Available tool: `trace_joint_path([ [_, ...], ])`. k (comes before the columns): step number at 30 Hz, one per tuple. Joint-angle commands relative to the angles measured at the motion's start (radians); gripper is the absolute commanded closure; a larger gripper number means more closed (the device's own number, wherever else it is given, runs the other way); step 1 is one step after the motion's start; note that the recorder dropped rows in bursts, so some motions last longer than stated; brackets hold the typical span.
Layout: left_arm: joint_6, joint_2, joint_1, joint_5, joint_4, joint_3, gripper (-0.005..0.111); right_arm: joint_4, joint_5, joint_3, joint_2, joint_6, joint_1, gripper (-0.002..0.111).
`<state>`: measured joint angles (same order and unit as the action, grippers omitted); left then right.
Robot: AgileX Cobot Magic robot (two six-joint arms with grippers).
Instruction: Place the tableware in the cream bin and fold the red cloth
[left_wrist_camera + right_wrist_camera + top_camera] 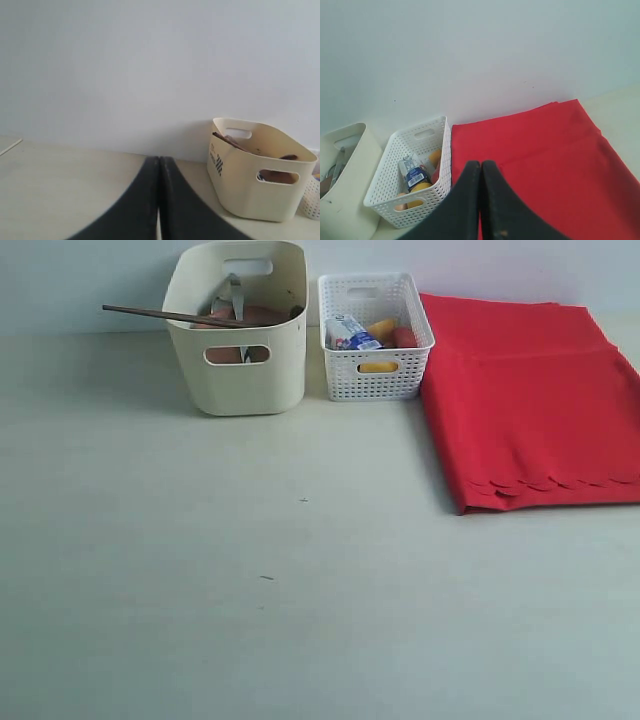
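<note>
The cream bin (240, 350) stands at the back left of the table, holding brown wooden tableware; dark chopsticks (170, 315) stick out over its left rim. It also shows in the left wrist view as the cream bin (250, 185), off to one side of my left gripper (159, 161), which is shut with nothing in it. The red cloth (530, 400) lies folded flat at the back right, scalloped edge toward the front. My right gripper (480, 165) is shut and empty, held up facing the red cloth (545, 160) and the basket from a distance. Neither gripper appears in the exterior view.
A white lattice basket (375, 335) with a milk carton and yellow food items sits between the bin and the cloth; it shows too in the right wrist view as the basket (412, 175). A pale wall runs behind everything.
</note>
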<state>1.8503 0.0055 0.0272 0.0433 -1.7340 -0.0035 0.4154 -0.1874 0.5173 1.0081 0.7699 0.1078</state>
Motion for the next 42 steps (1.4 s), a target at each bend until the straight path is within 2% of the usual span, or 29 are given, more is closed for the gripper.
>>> trace_joint_path([
  [1, -0.033, -0.006, -0.005, -0.019, -0.010, 0.003, 0.107, 0.005, -0.001, -0.005, -0.007, -0.003, -0.002, 0.108],
  [12, -0.023, -0.006, -0.005, -0.025, -0.010, 0.003, 0.107, 0.005, -0.001, -0.005, -0.007, -0.003, -0.002, 0.108],
  [14, -0.258, -0.006, -0.005, -0.005, 0.243, 0.003, 0.107, 0.005, -0.001, -0.005, -0.007, -0.003, -0.002, 0.108],
  [15, -0.633, -0.006, -0.003, -0.012, 0.555, 0.003, 0.107, 0.005, -0.001, -0.005, -0.007, -0.003, -0.002, 0.108],
  [16, -0.835, -0.006, 0.000, -0.032, 0.729, 0.003, 0.107, 0.005, -0.001, -0.005, -0.007, -0.003, -0.002, 0.108],
  [17, -1.129, -0.006, 0.007, -0.083, 1.009, 0.003, 0.107, 0.005, -0.001, -0.005, -0.007, -0.003, -0.002, 0.108],
  [19, -1.251, -0.006, 0.007, -0.108, 1.128, 0.003, 0.107, 0.005, -0.001, -0.005, -0.007, -0.003, -0.002, 0.108],
  [22, -1.251, -0.006, 0.007, -0.064, 1.141, 0.003, 0.107, 0.005, -0.001, -0.005, -0.007, -0.003, -0.002, 0.108],
  [24, -1.513, -0.006, 0.002, -0.009, 1.433, 0.003, 0.107, 0.005, -0.001, -0.005, -0.007, -0.003, -0.002, 0.108],
  [25, -1.764, -0.006, -0.005, 0.015, 1.659, 0.003, 0.107, 0.005, -0.001, -0.005, -0.007, -0.003, -0.002, 0.108],
  [26, -1.850, -0.006, -0.010, 0.023, 1.712, 0.003, 0.107, 0.005, -0.001, -0.005, -0.007, -0.003, -0.002, 0.108],
  [33, -1.850, -0.006, -0.049, 0.058, 1.708, 0.003, 0.107, 0.005, -0.001, -0.005, -0.007, -0.003, -0.002, 0.108],
  [42, -1.850, -0.006, -0.049, 0.112, 1.660, 0.003, 0.107, 0.005, -0.001, -0.005, -0.007, -0.003, -0.002, 0.108],
])
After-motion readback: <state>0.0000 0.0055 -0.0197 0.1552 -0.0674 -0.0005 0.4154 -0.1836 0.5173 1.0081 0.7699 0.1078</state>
